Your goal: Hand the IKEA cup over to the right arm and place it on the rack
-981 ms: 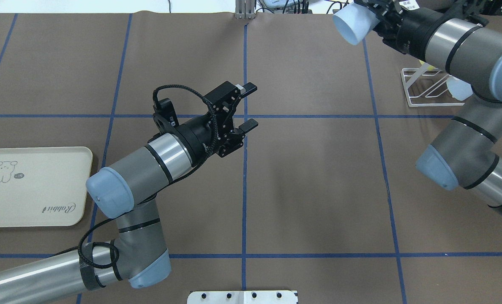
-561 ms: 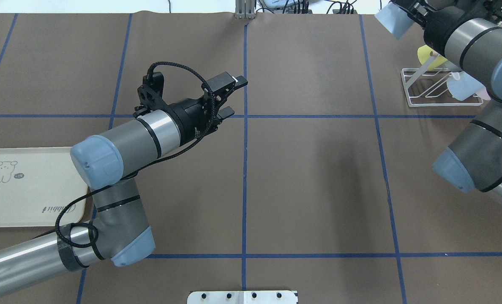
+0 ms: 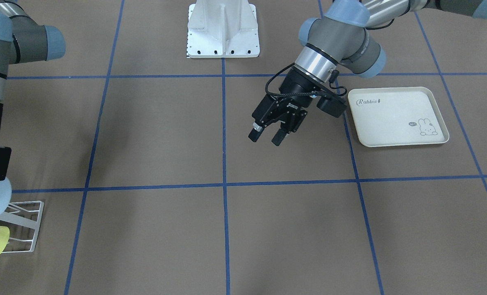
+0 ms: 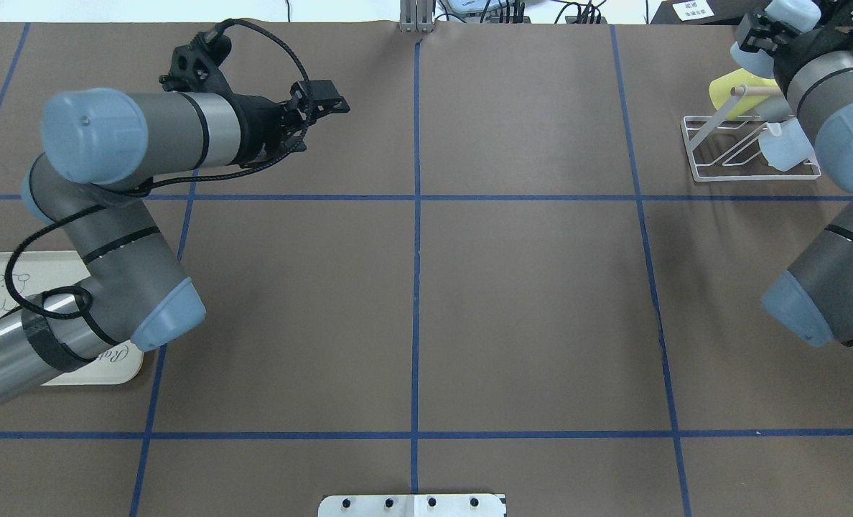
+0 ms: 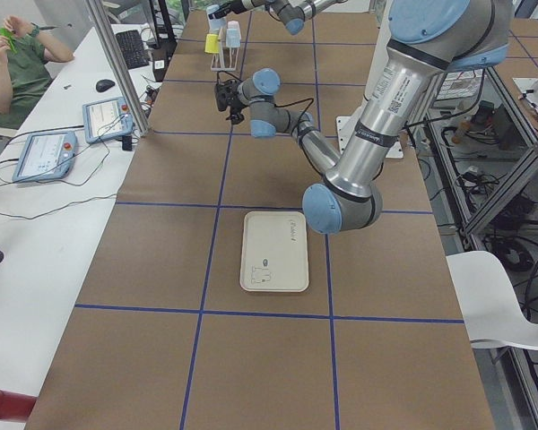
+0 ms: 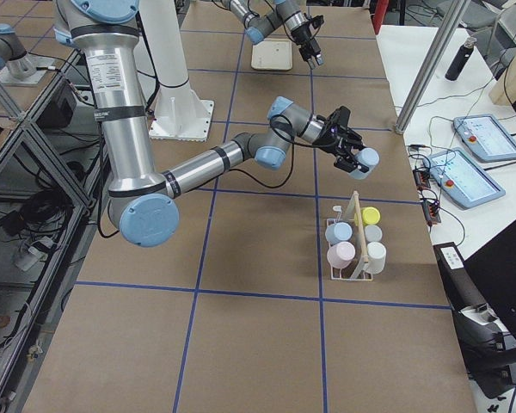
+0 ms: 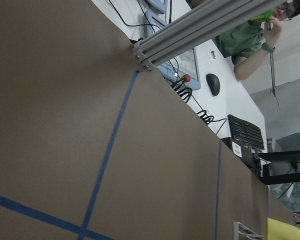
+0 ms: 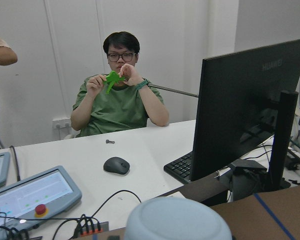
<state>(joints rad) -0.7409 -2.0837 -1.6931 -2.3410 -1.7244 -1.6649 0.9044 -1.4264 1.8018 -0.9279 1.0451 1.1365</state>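
The IKEA cup, pale blue, is gripped by my right gripper at the end of the right arm, held in the air just beyond the far end of the rack. The overhead view has the cup and right gripper at the top right, beside the rack's wooden-tipped peg. The cup's base fills the bottom of the right wrist view. My left gripper is open and empty above the bare table.
The rack holds a yellow cup and several pale ones. A cream rabbit tray lies on my left side. The white base plate sits at the robot's edge. A person sits behind a desk with a monitor.
My right gripper has carried the cup rightwards to the rack and turned it away from the camera. The left arm has moved outwards and a little to the left, its gripper still open.
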